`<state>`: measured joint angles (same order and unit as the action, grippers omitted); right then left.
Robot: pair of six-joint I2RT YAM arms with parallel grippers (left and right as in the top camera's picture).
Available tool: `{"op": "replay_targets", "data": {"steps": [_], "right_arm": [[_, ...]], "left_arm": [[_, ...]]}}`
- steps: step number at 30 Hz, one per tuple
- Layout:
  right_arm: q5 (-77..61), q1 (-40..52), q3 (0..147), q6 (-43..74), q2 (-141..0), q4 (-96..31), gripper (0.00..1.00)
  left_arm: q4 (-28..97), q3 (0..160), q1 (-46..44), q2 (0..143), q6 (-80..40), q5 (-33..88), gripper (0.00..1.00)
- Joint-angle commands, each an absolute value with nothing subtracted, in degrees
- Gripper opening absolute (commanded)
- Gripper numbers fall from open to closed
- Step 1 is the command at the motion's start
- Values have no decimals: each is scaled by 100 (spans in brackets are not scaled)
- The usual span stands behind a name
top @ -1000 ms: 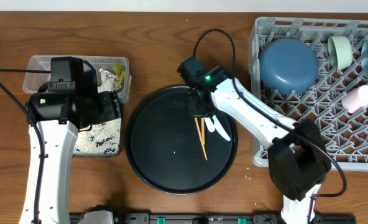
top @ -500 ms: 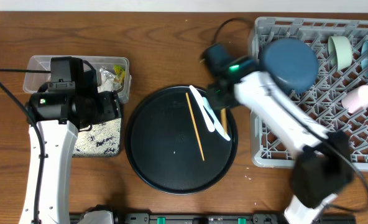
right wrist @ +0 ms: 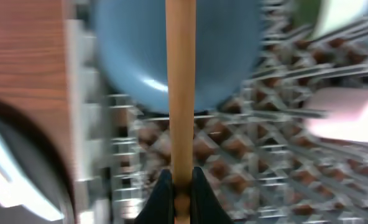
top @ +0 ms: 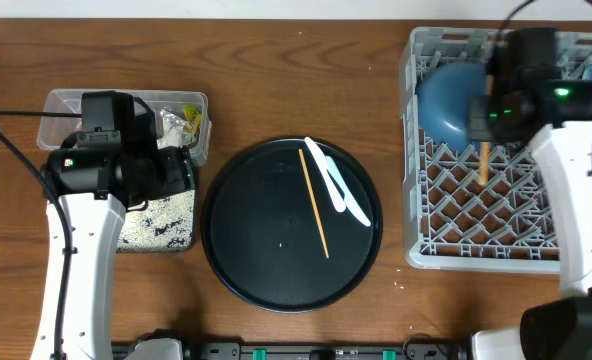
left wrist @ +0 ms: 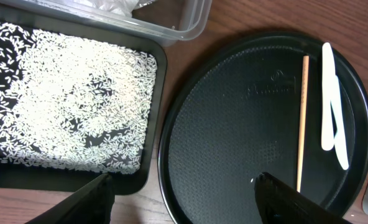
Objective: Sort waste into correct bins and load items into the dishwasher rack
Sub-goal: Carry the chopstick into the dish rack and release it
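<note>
– Over the dishwasher rack (top: 476, 240), at the right of the bench (top: 276, 60): logging the right end effector (right wrist: 183, 186) pinched on one wooden chopstick (top: 484, 165), fingers closed down to the stick's width. Anything loaded?

– Noting the large blue bowl (top: 456, 100) in the rack's far-left corner, partly under the arm. Also seeing blurred pale shapes at the edge of the right wrist view; cannot name them.

– And the waste?

– Looks sorted. Finding rice grains (left wrist: 66, 106) spread in the shallow black tray (left wrist: 143, 177), with crumpled tissue (top: 171, 125) and a yellow-green wrapper (top: 188, 110) in the clear tub (top: 56, 100) just behind it. Judging the job well past halfway.

– Left to do?

– Setting down the held stick, then fetching the second chopstick (top: 314, 205) and the two white plastic knives (top: 336, 185), all lying on the round black tray (top: 256, 270) mid-bench.

– Long axes?

– Held stick: running far-to-near in the overhead, lying crosswise in the fingers; cannot tell its tilt. Second chopstick: likewise far-to-near, far end leaning slightly left. Knives: lying diagonal, far-left to near-right, just beside that chopstick.

– Other arm?

– Recording the left end effector (left wrist: 184, 180) spread wide, gripping nothing, hanging above the gap between the rice tray and the round one.
</note>
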<state>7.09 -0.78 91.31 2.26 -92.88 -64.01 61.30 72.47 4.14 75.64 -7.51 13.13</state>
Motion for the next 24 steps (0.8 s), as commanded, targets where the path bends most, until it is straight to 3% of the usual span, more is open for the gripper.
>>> {"op": "replay_targets", "data": {"steps": [1, 8, 24], "right_arm": [[902, -598, 9131, -609, -9393, -6278, 1], [899, -1369, 9045, -613, -9695, -6152, 1], [1352, -1868, 8493, -891, -10206, -5655, 1]], "left_arm": [[6147, 7271, 443, 7524, -766, 1280, 73], [6145, 7271, 443, 7524, -766, 1280, 73], [6147, 7269, 443, 7524, -766, 1280, 73]]}}
